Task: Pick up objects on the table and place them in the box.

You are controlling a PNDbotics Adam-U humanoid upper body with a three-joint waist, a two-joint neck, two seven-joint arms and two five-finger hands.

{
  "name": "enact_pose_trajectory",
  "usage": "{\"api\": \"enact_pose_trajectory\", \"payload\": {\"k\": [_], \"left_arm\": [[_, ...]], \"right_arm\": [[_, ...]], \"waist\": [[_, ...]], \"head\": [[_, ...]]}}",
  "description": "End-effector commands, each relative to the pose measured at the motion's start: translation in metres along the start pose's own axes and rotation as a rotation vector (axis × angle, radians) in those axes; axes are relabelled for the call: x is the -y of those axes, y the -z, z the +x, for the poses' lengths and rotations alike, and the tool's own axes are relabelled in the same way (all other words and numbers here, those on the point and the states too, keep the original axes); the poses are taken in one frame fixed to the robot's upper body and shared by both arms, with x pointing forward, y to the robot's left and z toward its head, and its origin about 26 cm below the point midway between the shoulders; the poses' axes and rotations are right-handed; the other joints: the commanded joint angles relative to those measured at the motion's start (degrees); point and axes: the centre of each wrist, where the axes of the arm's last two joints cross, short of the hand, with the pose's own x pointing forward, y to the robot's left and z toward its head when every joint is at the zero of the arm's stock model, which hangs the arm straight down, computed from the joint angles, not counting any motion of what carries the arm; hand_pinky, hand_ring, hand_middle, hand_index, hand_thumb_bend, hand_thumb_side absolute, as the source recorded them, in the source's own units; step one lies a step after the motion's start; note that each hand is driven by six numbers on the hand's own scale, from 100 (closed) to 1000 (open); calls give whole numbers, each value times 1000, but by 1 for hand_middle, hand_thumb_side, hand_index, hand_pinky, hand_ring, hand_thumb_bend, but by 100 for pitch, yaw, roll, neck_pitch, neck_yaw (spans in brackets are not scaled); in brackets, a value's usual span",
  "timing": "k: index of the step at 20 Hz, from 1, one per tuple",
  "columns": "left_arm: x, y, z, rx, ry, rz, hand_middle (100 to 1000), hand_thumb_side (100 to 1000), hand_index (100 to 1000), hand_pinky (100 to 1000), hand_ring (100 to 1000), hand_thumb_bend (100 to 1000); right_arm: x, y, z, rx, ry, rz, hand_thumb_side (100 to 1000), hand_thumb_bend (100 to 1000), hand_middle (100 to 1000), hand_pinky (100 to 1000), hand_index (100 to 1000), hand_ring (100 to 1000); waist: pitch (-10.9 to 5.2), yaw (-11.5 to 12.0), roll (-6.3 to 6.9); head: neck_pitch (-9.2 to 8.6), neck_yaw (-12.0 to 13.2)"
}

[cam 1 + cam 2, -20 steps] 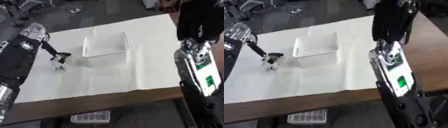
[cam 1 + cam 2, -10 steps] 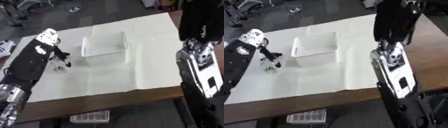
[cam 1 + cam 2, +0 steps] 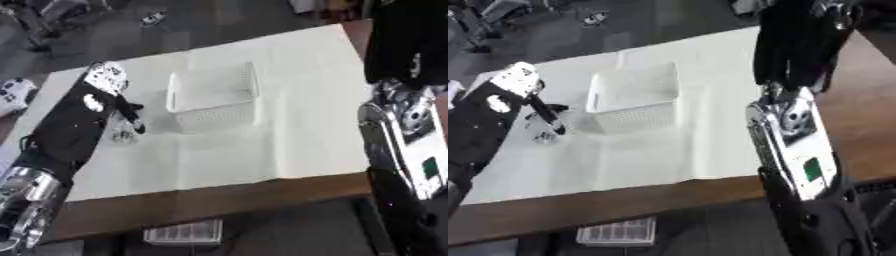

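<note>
left robot hand [image 3: 131,116]: over small grey object [image 3: 123,134], dark fingers pointing down at it; grip can't tell
object: on white sheet [image 3: 289,120], left of box
box [image 3: 213,95]: white, mid-desk [image 3: 219,200]
right robot hand: out of frame

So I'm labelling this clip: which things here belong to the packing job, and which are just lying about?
Part of the job:
- white basket-style box
- small pale object on the cloth left of the box
- left hand, fingers reaching down at that object

Just there:
- white cloth over the table
- white slatted thing on the floor
- right arm, hand not visible
</note>
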Motion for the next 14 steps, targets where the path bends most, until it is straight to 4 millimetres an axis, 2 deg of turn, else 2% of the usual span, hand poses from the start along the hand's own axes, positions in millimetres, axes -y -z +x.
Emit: {"api": "enact_pose_trajectory", "payload": {"k": [1,9,11,14], "left_arm": [[-3,-2,-12,-58,3,3,815,1000,822,601,820,652],[6,4,-5,-34,10,-8,831,1000,849,615,848,656],[9,6,-2,-24,18,-7,877,1000,884,684,903,670],[12,9,1,-18,35,-12,891,1000,896,699,918,698]], "right_arm": [[-4,6,6,29,14,10,1000,165,491,302,781,440],[-4,6,6,31,14,8,1000,163,492,302,781,441],[-3,6,6,32,14,8,1000,164,492,302,781,441],[-3,6,6,32,13,9,1000,164,491,302,781,441]], "waist": [[-93,10,-15],[-100,20,-14],[-98,23,-15],[-95,24,-18]], "head": [[-26,100],[-1,107],[5,102],[11,104]]}}
